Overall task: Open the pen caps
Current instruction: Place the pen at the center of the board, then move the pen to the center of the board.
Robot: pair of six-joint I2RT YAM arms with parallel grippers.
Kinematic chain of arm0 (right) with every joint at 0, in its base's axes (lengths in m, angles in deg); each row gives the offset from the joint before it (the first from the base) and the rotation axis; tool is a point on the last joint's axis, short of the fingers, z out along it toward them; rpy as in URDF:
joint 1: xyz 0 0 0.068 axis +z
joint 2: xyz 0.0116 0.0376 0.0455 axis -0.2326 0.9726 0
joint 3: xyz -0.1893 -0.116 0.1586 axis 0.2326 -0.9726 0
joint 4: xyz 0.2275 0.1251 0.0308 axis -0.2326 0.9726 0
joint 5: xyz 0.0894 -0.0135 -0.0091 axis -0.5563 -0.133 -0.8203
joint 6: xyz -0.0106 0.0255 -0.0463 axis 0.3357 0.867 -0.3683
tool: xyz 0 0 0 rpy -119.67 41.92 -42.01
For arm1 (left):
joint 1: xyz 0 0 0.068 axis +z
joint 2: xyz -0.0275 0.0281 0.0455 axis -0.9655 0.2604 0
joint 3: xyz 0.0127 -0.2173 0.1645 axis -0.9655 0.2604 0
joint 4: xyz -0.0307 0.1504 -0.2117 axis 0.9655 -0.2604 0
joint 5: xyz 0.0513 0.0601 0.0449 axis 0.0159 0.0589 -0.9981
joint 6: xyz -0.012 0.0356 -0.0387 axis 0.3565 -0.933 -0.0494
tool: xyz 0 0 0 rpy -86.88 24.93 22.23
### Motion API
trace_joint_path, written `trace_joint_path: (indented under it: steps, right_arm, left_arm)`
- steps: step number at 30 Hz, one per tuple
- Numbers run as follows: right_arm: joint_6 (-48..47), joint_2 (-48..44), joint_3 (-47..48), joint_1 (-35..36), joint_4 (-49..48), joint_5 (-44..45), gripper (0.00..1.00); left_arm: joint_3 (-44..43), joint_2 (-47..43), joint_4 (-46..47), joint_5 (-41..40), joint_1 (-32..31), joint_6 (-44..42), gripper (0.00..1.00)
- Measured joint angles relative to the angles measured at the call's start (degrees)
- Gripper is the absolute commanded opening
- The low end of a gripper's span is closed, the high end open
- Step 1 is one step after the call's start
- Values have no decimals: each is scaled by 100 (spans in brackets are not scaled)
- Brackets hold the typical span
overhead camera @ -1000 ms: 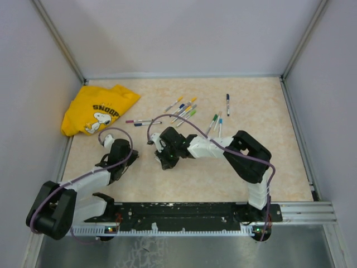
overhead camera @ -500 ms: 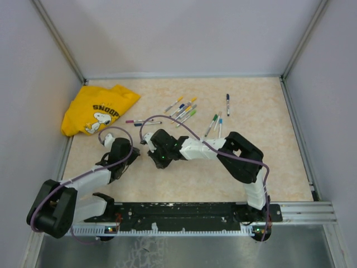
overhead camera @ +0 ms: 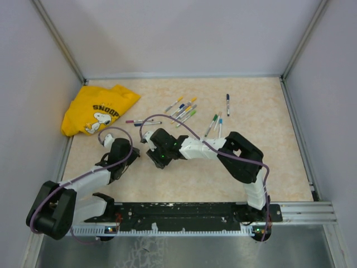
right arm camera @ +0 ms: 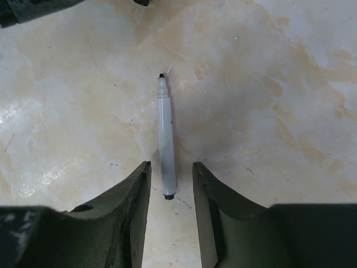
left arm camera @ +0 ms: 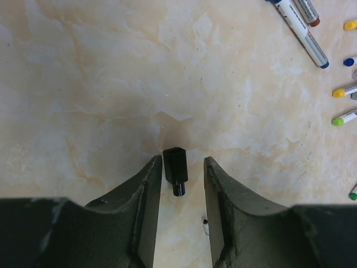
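Note:
A black pen cap (left arm camera: 175, 169) lies loose on the table between the open fingers of my left gripper (left arm camera: 182, 163), touching neither. An uncapped grey-white pen barrel (right arm camera: 165, 146) with a black tip lies on the table between the open fingers of my right gripper (right arm camera: 171, 167), free of both. In the top view the left gripper (overhead camera: 130, 157) and right gripper (overhead camera: 154, 151) sit low and close together at the table's centre-left. Several capped markers (overhead camera: 184, 110) lie behind them, with yellow (left arm camera: 338, 92), green (left arm camera: 337, 120) and blue (left arm camera: 349, 61) caps showing in the left wrist view.
A yellow Snoopy shirt (overhead camera: 97, 109) lies crumpled at the back left. More markers lie at the back right, one dark (overhead camera: 227, 104) and a green and blue pair (overhead camera: 215, 124). Metal frame walls (overhead camera: 295, 128) bound the table. Part of the left arm (right arm camera: 33, 10) shows in the right wrist view.
My right gripper has slid a little to the left, closer to the left gripper. The left arm has hardly moved.

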Motion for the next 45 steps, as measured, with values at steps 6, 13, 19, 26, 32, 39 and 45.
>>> trace_joint_path:
  steps: [6,13,19,26,32,39,45]
  right_arm:
    - [-44,0,50,0,101,-9,37]
    - [-339,-92,111,-4,424,-114,41]
    - [-896,-820,111,-37,721,-446,47]
    - [-1725,-1762,107,-516,1139,-1578,47]
    - [-2011,-2889,-201,-1971,1252,-2538,47]
    - [-1674,-4419,-579,-3733,1008,-3309,49]
    - [-1705,-4894,-623,-4017,938,-3355,65]
  left_arm:
    - [0,-44,-20,20,0,-4,53]
    - [55,-549,-431,238,0,-166,67]
    - [162,-1333,-1058,494,0,-382,73]
    - [317,-2400,-977,1447,0,-1110,82]
    - [726,-3115,-20,2706,0,-1615,90]
    - [1569,-2994,2730,4352,0,-1412,99]
    - [1158,-2035,3884,5362,-125,-1370,100]
